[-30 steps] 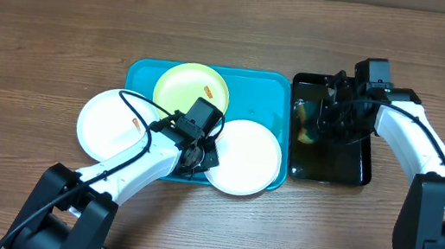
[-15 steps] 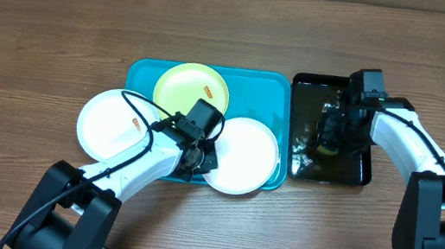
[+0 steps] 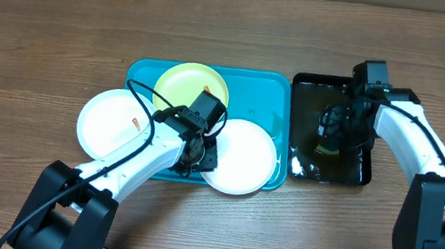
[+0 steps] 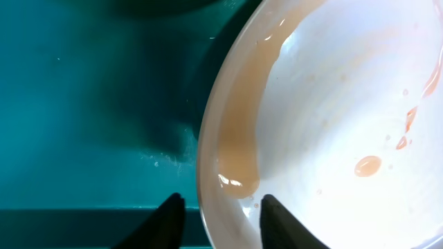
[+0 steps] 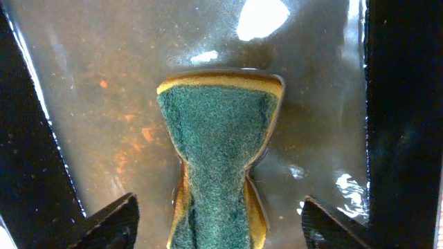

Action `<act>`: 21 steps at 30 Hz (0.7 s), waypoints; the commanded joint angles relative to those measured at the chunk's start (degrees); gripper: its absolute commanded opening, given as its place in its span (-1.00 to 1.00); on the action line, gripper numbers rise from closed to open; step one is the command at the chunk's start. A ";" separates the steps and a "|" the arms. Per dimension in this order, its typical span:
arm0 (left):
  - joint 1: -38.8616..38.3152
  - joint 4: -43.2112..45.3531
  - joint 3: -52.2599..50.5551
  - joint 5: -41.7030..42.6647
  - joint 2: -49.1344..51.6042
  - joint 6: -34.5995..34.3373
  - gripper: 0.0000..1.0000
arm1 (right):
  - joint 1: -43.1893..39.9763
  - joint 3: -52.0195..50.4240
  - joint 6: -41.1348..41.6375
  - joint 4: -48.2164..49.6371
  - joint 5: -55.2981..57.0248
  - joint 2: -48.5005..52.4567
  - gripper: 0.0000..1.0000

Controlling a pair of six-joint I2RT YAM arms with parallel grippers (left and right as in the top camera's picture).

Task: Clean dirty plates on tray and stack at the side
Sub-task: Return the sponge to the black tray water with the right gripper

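I am viewing the table (image 3: 45,21) from overhead and reading from the left of the frame.

The left white plate (image 3: 109,126) is lying at centre left. It is overlapping the left rim of the turquoise tray (image 3: 266,91), with its other part over the wood. It is carrying a small orange smear near its right side.

The turquoise tray is sitting at centre frame. In its upper half the yellow-green plate (image 3: 189,85) is lying flat, showing an orange mark toward its right edge. The right white plate (image 3: 244,154) is occupying the tray's lower right corner and projecting past the tray's lower rim. In the left wrist view this plate is holding a thin, pale orange-brown film of liquid. The film is pooling along the inner rim, with a few orange droplets further in.

The left gripper (image 4: 220,207) is standing at that plate's left rim with its fingers apart. One tip is outside over the tray floor and one is inside over the plate. I am seeing a gap on each side, so nothing is clamped.

Just right of the turquoise tray, the black tray (image 3: 351,169) is holding a shallow layer of murky liquid flecked with orange. A sponge (image 5: 218,166) is lying in that liquid, green scouring face up on a yellow body and pinched at the waist. The right gripper (image 5: 220,220) is hovering over it with fingers spread wide, both tips clear of the sponge.
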 commanded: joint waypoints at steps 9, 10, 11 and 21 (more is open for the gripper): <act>-0.57 -0.94 0.92 -0.20 0.79 0.83 -0.04 | -0.68 1.22 0.04 -0.81 1.16 -0.20 1.00; -0.70 -0.63 0.92 -0.20 0.79 0.83 -0.05 | -0.68 1.22 0.04 -0.81 1.16 -0.20 1.00; -0.90 -0.24 0.92 -0.20 0.81 0.79 -0.06 | -0.68 1.22 0.04 -0.81 1.16 -0.20 1.00; -4.07 1.14 0.92 -2.86 0.83 0.22 -0.10 | -0.68 1.22 0.02 -0.81 1.16 -0.20 1.00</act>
